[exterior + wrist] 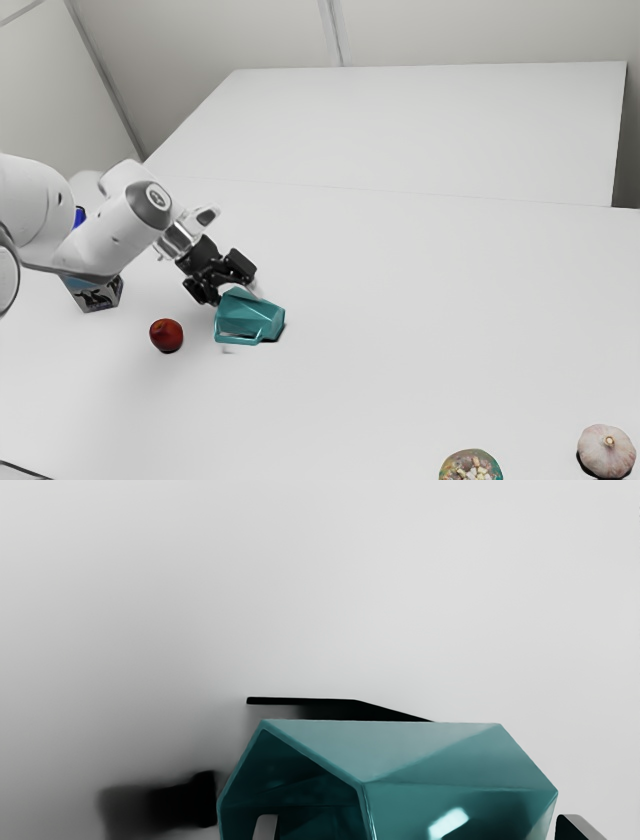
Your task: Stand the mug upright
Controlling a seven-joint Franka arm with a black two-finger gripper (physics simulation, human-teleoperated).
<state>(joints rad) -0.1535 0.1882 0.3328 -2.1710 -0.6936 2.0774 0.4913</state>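
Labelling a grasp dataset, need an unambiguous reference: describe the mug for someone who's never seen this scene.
On the white table, follow the arm in from the exterior view's left to its black gripper. Right at the gripper lies the mug, on its side. Unlike the small, round red item nearby, it's teal, faceted and has an angular handle.

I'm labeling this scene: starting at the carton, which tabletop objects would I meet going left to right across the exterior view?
Printed carton → round red fruit → teal mug → round multicolored item → garlic bulb
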